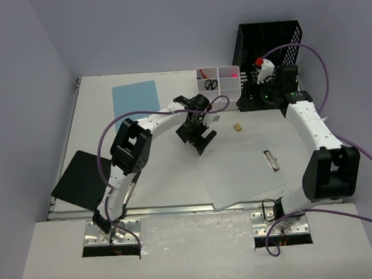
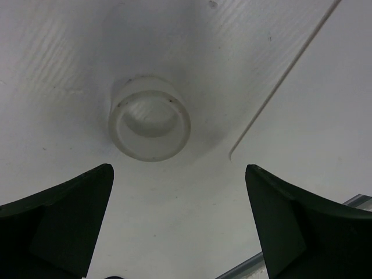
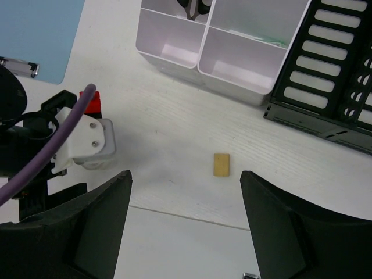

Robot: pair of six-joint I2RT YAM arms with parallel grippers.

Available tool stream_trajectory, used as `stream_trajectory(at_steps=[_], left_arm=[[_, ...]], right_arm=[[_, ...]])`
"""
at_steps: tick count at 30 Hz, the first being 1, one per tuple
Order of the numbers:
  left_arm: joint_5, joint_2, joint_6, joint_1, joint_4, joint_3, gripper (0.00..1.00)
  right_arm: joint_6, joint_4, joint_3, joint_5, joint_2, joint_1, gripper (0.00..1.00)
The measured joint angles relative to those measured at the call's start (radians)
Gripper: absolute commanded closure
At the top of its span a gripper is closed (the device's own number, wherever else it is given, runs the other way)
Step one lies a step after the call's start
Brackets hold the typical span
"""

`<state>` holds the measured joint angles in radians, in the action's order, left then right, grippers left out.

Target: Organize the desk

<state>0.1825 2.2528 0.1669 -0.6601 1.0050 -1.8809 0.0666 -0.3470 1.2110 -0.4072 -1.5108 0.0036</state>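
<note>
One large flat off-white worktop (image 1: 169,178) fills the scene, a metal rail along its near edge, with two arms bolted just in front of that rail. One translucent white clipboard with a metal clip (image 1: 245,174) lies near the rail, and its near edge reaches it. Well left of the clipboard, one black sheet (image 1: 78,178) overhangs the worktop's left edge, with bare surface between the two. Just off the clipboard's far-left corner sits one translucent white ring (image 2: 149,119). The left fingers (image 2: 179,174) are spread above it and hold nothing. Just beyond the clipboard lies one small tan block (image 3: 221,165), with the right fingers (image 3: 185,186) spread wide over it and empty. Farther back stand one white bin of six compartments (image 3: 232,70) and one black mesh rack (image 1: 268,39). One blue sheet (image 1: 135,97) lies far left of the clipboard.
</note>
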Motion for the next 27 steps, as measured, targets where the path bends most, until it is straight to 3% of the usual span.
stream_trajectory(at_steps=[17,27], left_arm=[[-0.077,0.135,-0.011,-0.016,0.041,-0.152,0.13],[-0.093,0.153,-0.008,-0.020,0.032,-0.190,0.29]], right_arm=[[0.025,-0.006,-0.007,-0.042,0.056,-0.026,0.23],[0.025,-0.006,-0.020,-0.049,0.065,-0.027,0.24]])
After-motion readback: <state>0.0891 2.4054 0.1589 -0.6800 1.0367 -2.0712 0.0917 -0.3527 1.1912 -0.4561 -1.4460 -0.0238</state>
